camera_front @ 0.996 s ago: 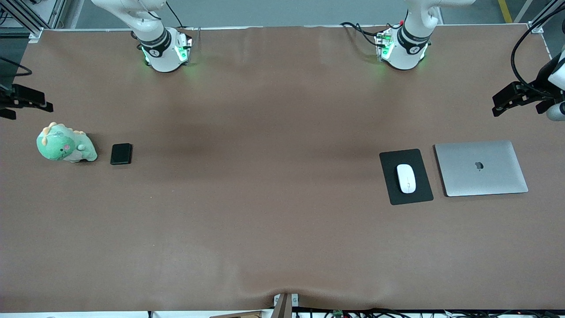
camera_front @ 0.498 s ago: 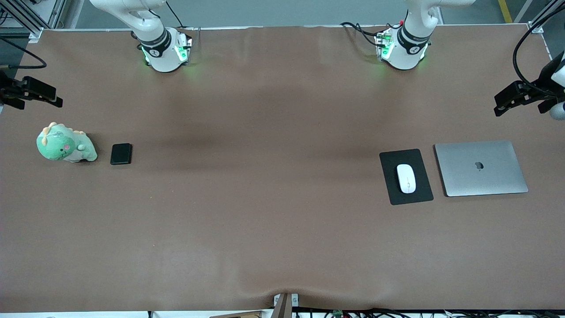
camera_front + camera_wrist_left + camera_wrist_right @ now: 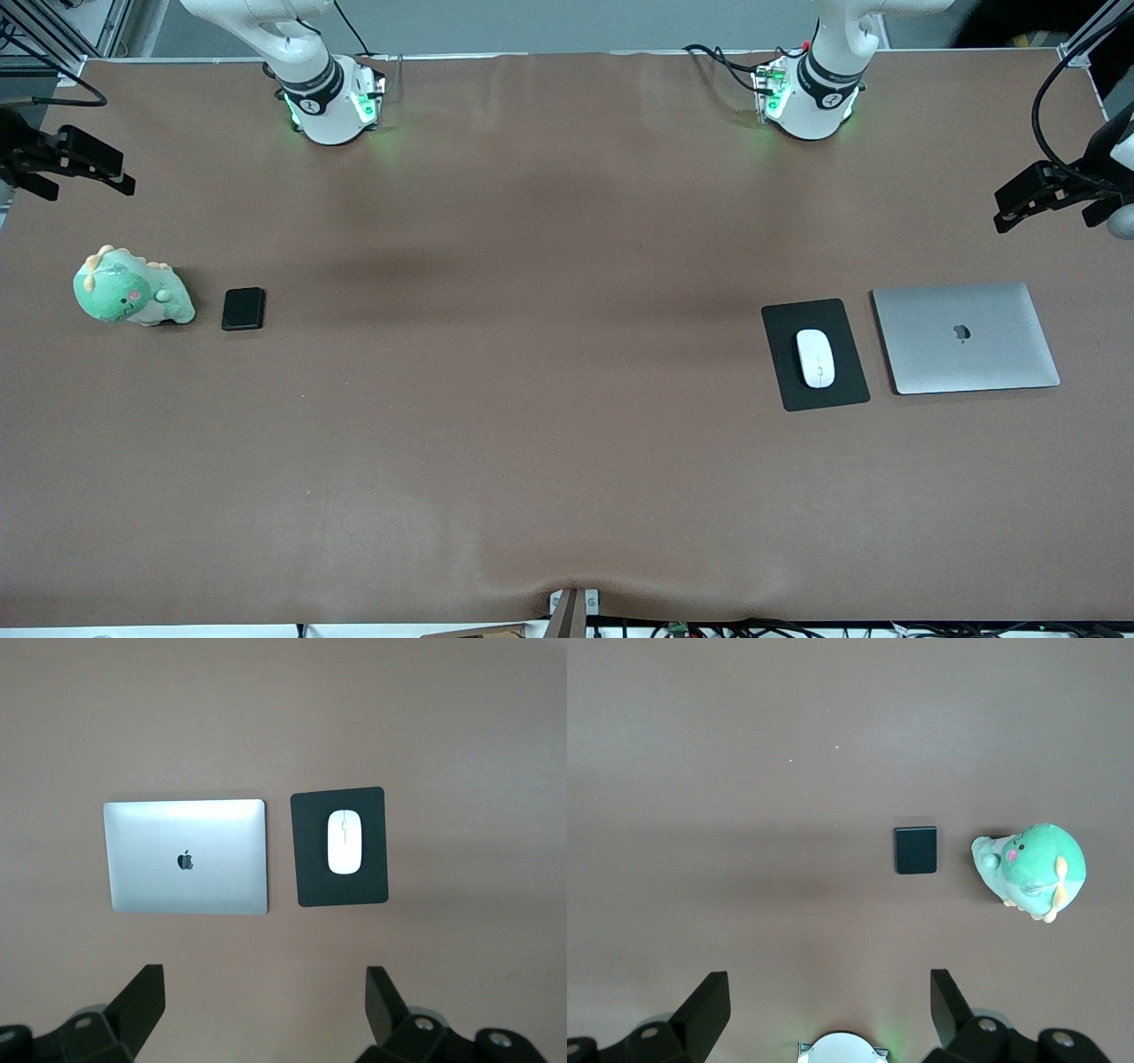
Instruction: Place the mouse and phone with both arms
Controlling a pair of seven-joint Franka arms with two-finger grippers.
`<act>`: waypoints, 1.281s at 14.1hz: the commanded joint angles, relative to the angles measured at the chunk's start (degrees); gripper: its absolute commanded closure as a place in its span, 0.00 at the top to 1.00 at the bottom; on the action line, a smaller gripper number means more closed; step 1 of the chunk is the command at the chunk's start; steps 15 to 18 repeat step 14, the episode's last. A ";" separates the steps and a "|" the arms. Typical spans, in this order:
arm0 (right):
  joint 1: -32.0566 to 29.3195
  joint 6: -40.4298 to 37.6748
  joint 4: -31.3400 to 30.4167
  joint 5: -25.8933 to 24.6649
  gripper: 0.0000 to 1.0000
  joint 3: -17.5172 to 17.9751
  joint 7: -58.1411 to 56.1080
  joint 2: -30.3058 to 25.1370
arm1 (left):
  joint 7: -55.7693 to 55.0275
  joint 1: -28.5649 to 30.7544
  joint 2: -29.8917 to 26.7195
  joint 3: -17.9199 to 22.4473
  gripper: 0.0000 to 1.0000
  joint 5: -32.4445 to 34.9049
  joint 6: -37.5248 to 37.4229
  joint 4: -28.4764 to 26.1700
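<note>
The white mouse (image 3: pixel 815 357) lies on a black mouse pad (image 3: pixel 793 390) toward the left arm's end of the table; it also shows in the left wrist view (image 3: pixel 344 842). The black phone (image 3: pixel 243 308) lies beside a green plush toy toward the right arm's end; it also shows in the right wrist view (image 3: pixel 915 850). My left gripper (image 3: pixel 1028 202) is open and empty, high over the table's edge at its end. My right gripper (image 3: pixel 75 164) is open and empty, high over the table's edge at its end. Both open grippers show in their wrist views (image 3: pixel 264 1001) (image 3: pixel 829 1005).
A closed silver laptop (image 3: pixel 966 337) lies beside the mouse pad, toward the left arm's end. A green plush dinosaur (image 3: pixel 128 288) sits beside the phone. The brown cloth has a wide bare middle between the two groups. The arm bases (image 3: pixel 332 102) (image 3: pixel 806 97) stand along the back edge.
The right gripper has moved up the front view and a little inward from the table's end. The left gripper has hardly moved. Mouse and phone have not moved.
</note>
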 commanded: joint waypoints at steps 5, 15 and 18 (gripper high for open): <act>-3.08 -0.58 3.72 -0.54 1.00 0.75 0.23 3.23 | 0.92 -0.13 -0.31 0.15 1.00 -0.51 -0.53 0.37; -3.43 -1.99 3.72 -0.54 1.00 1.45 -0.56 3.14 | 0.92 -0.31 -0.22 0.07 1.00 -0.60 -0.53 0.37; -3.43 -1.99 3.72 -0.54 1.00 1.45 -0.56 3.14 | 0.92 -0.31 -0.22 0.07 1.00 -0.60 -0.53 0.37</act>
